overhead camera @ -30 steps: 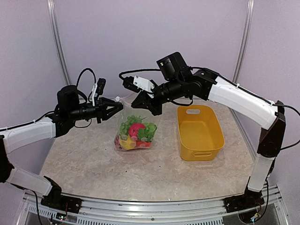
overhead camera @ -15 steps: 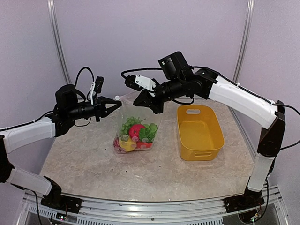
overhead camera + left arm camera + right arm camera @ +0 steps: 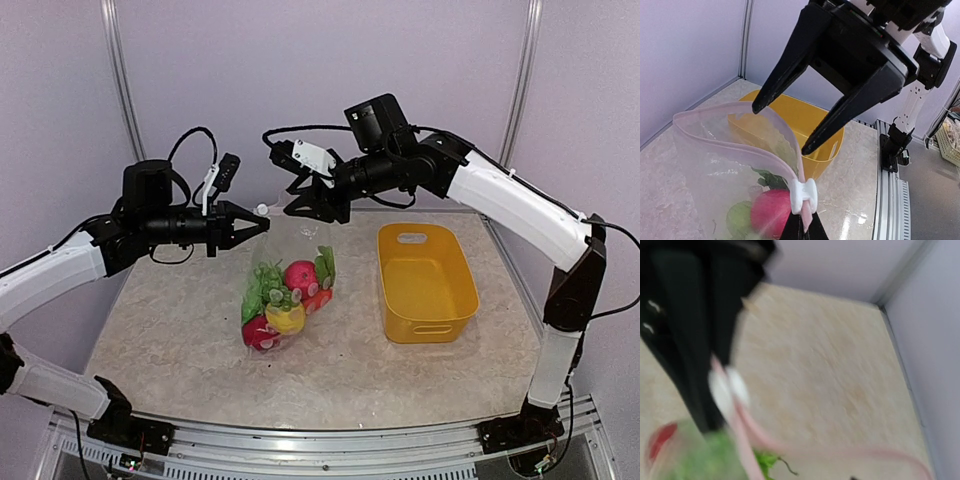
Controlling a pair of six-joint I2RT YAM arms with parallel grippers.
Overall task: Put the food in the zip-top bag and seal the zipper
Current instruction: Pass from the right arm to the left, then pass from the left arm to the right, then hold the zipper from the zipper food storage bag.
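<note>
Food, small coloured plastic toys, is weighing down the clear, limp plastic bag, which is hanging at the desk's middle. The left gripper is pinching its zipper strip, probably the firmest hold; the right gripper is keeping its jaws apart, empty.

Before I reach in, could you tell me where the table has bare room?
The table is bare along the near edge, in front of the zip-top bag and yellow basket, and left of the bag. A narrower strip runs between bag and basket. It is crowded above the bag, where the left tool and right tool meet.
</note>
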